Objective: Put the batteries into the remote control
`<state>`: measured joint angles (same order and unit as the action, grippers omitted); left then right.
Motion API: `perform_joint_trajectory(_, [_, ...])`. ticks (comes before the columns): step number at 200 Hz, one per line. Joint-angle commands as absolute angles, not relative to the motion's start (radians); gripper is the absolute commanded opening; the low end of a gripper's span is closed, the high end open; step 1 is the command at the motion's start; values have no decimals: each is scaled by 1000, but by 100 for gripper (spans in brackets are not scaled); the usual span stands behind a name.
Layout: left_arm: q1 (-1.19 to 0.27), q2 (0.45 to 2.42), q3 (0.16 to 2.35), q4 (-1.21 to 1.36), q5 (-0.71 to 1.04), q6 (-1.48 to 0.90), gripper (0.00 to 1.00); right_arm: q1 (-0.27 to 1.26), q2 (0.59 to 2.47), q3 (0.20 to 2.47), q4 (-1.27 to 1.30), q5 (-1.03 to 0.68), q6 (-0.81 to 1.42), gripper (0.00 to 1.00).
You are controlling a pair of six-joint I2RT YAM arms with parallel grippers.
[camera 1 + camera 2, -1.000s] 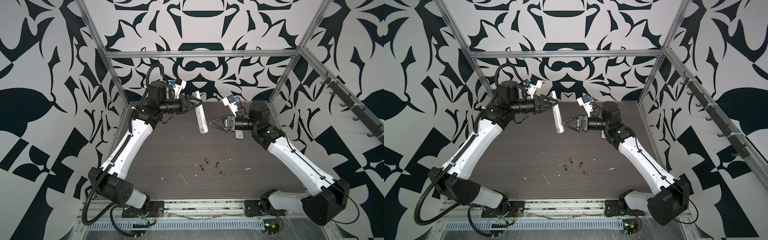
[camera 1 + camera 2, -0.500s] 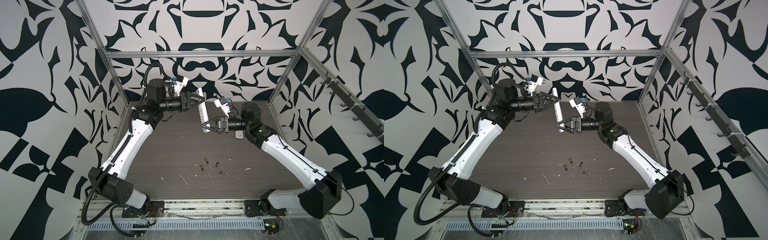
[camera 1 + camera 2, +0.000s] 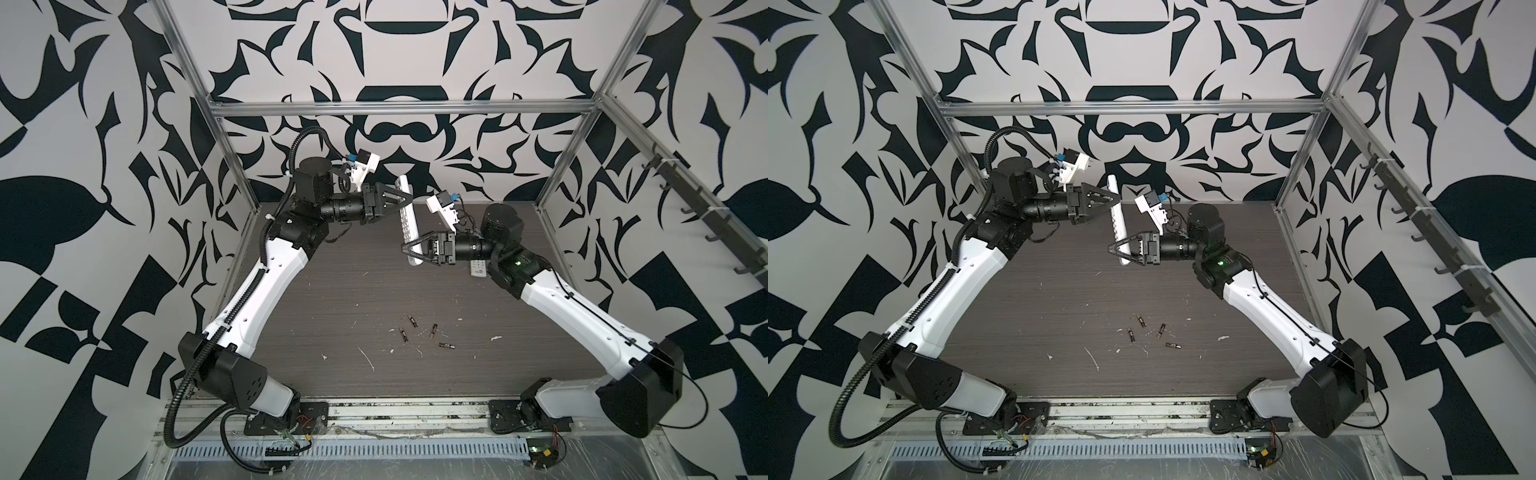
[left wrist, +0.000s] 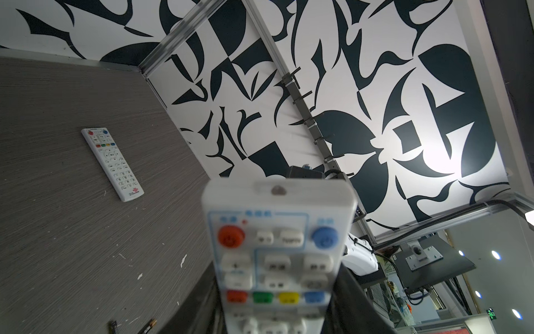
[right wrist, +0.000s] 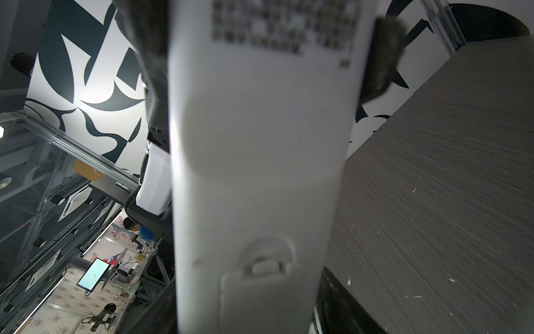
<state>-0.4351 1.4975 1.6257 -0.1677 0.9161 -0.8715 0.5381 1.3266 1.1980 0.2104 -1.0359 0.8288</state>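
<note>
My left gripper (image 3: 409,199) (image 3: 1119,199) is shut on the upper part of a white remote control (image 3: 406,216) (image 3: 1116,216), holding it in the air at the back. In the left wrist view its button face (image 4: 277,245) points at the camera. My right gripper (image 3: 411,255) (image 3: 1119,255) stands open with its jaws either side of the remote's lower end. In the right wrist view the remote's plain back (image 5: 260,173) shows, with the battery cover (image 5: 260,297) in place. Several batteries (image 3: 412,320) (image 3: 1140,320) lie loose on the table in front.
A second white remote (image 3: 478,270) (image 4: 112,163) lies flat on the dark table (image 3: 332,299) at the back right, under my right forearm. White scraps (image 3: 368,357) are scattered near the batteries. Aluminium frame posts and patterned walls close in the sides.
My right gripper moved left to the held remote, brought its jaws around the lower end, and narrowed them. The left gripper kept its hold and shifted the remote slightly.
</note>
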Motion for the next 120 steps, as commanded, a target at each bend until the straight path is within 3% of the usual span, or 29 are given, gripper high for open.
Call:
perform_joint_trajectory(1, [-447, 1502, 1612, -123, 954, -885, 20, 538, 1279, 1227, 278, -1047, 852, 64])
perform_joint_trajectory(28, [-449, 1498, 1604, -123, 954, -885, 21, 538, 1279, 1236, 275, -1046, 853, 51])
perform_joint_trajectory(63, [-451, 1500, 1600, -114, 936, -891, 25, 534, 1280, 1241, 241, -1038, 822, 19])
perform_joint_trajectory(76, [-453, 1497, 1593, -114, 911, -893, 43, 527, 1276, 1250, 213, -1027, 798, 9])
perform_joint_trajectory(87, [-453, 1492, 1586, -120, 873, -892, 74, 522, 1269, 1267, 151, -1005, 747, 0])
perform_joint_trajectory(98, [-453, 1480, 1583, -148, 811, -871, 99, 517, 1256, 1308, -12, -931, 626, 0])
perform_joint_trajectory(120, [-463, 1462, 1601, -268, 621, -816, 99, 524, 1235, 1388, -350, -626, 361, 0])
